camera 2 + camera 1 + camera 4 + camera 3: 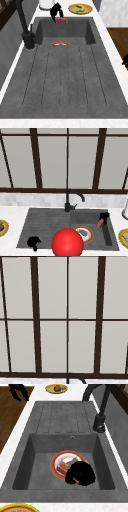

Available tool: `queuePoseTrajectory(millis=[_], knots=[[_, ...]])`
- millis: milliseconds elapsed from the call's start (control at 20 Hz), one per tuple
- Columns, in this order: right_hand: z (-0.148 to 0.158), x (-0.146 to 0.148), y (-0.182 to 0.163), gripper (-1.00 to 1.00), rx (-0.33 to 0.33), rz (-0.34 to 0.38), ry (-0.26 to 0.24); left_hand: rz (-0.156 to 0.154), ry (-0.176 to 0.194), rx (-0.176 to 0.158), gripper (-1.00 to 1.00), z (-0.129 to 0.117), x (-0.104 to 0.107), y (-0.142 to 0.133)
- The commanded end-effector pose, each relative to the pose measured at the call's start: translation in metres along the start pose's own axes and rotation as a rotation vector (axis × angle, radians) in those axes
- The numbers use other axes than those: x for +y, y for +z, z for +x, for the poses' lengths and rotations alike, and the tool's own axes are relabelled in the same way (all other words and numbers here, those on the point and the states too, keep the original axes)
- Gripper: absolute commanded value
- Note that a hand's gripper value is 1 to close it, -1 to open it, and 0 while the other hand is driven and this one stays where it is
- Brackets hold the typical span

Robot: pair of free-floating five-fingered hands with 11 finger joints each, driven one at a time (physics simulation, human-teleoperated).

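My right hand (104, 216) hovers over the right end of the sink basin (96, 241), shut on a small reddish piece (100, 223). In the left side view this hand (56, 10) holds the reddish piece (61, 20) above the basin's far wall. From the right, the hand (80, 474) hangs over an orange-rimmed plate (58, 462) of food scraps on the basin floor. The plate (88, 235) lies left of the hand. My left hand (33, 242) floats idle with relaxed fingers at the drainboard's front left corner, out past the counter edge (18, 390).
A black faucet (68, 200) stands behind the sink's middle. A red ball (67, 243) shows at the sink's front edge. Yellow plates with food sit on the counter at left (2, 227) and right (124, 237). A white vessel (125, 210) stands at the far right.
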Motion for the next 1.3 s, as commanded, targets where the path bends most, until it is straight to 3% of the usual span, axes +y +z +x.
queuePoseTrajectory(millis=[0,250,550,1250], knots=[[0.002,-0.018,0.012,1.0,0.101,-0.022,-0.062,0.0,0.0,0.0,0.0,0.0,0.0,0.0],[0.002,-0.038,0.027,1.0,0.156,-0.01,-0.028,0.0,0.0,0.0,0.0,0.0,0.0,0.0],[-0.025,-0.053,0.072,1.0,0.083,-0.007,-0.042,0.0,0.0,0.0,0.0,0.0,0.0,0.0],[-0.102,-0.032,0.136,1.0,0.075,-0.022,-0.034,0.0,0.0,0.0,0.0,0.0,0.0,0.0]])
